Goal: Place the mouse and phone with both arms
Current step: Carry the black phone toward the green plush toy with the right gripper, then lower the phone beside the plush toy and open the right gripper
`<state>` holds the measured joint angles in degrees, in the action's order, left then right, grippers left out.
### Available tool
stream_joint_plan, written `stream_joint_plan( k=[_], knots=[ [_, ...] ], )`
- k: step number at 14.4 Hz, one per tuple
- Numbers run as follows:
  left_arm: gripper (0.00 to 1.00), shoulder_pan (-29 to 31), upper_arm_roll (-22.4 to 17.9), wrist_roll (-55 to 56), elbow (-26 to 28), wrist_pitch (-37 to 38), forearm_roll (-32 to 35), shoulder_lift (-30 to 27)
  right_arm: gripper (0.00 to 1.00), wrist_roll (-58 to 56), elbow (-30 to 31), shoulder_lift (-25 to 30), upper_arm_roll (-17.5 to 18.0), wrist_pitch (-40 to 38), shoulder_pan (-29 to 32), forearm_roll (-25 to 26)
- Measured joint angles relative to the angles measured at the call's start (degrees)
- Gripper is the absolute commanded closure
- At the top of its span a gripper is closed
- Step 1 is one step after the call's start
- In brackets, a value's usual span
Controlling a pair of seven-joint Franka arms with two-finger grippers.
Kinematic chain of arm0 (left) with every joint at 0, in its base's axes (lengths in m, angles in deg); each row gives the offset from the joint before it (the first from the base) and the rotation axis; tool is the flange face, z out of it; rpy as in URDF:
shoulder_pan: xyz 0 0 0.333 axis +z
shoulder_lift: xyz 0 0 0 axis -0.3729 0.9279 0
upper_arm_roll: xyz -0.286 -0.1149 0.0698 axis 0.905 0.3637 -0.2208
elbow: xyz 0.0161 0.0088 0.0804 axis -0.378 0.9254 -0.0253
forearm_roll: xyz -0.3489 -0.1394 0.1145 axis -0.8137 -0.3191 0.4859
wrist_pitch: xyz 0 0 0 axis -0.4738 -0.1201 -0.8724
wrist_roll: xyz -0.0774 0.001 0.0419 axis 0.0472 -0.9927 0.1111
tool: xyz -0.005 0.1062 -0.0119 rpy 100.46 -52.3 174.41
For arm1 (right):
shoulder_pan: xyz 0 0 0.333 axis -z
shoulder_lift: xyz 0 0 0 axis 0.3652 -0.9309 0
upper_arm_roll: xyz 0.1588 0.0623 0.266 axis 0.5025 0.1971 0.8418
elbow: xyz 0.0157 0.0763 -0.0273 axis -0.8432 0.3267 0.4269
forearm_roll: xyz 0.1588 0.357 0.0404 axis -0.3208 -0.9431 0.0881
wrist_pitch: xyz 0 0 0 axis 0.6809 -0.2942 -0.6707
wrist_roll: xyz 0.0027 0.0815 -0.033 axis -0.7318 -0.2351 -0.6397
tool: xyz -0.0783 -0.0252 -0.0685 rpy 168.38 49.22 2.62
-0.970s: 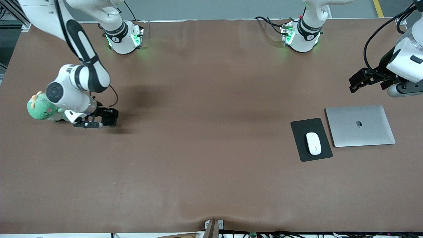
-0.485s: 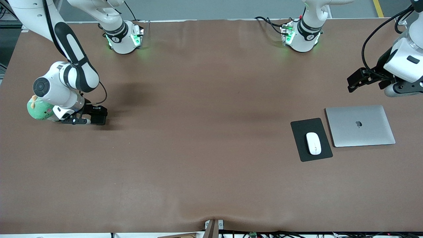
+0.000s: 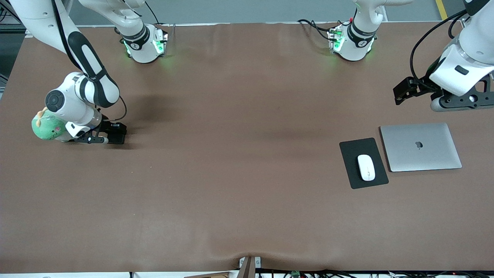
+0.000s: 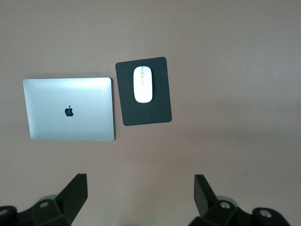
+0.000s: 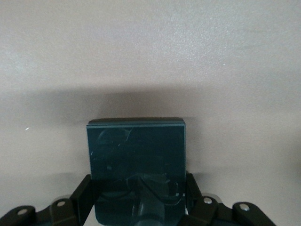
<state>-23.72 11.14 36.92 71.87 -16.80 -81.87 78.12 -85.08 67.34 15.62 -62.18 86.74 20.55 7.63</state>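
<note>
The black phone (image 3: 117, 138) is held in my right gripper (image 3: 112, 138), low over the table beside a green plush toy. In the right wrist view the phone (image 5: 136, 160) fills the gap between the fingers (image 5: 81, 192), with its shadow on the cloth just under it. The white mouse (image 3: 366, 167) lies on a black mouse pad (image 3: 353, 148). It also shows in the left wrist view (image 4: 143, 84). My left gripper (image 3: 459, 102) is open and empty (image 4: 141, 181), high over the table by the laptop.
A closed silver laptop (image 3: 420, 146) lies beside the mouse pad, toward the left arm's end. A green plush toy (image 3: 46, 128) sits by my right wrist. The brown cloth (image 3: 239, 154) covers the whole table.
My right gripper has carried the phone toward the right arm's end of the table, close to the plush toy. My left arm has shifted a little toward the table's middle.
</note>
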Motion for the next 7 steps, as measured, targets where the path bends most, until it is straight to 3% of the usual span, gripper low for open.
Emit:
stream_joint_plan(
  k=[4, 7],
  knots=[
    [0.00, 0.0, 0.0, 0.0, 0.0, 0.0, 0.0, 0.0, 0.00, 0.0, -1.1, 0.0, 0.1, -1.4, 0.0, 0.0],
    [0.00, 0.0, 0.0, 0.0, 0.0, 0.0, 0.0, 0.0, 0.00, 0.0, -6.9, 0.2, 0.5, -9.6, 0.0, 0.0]
  ],
)
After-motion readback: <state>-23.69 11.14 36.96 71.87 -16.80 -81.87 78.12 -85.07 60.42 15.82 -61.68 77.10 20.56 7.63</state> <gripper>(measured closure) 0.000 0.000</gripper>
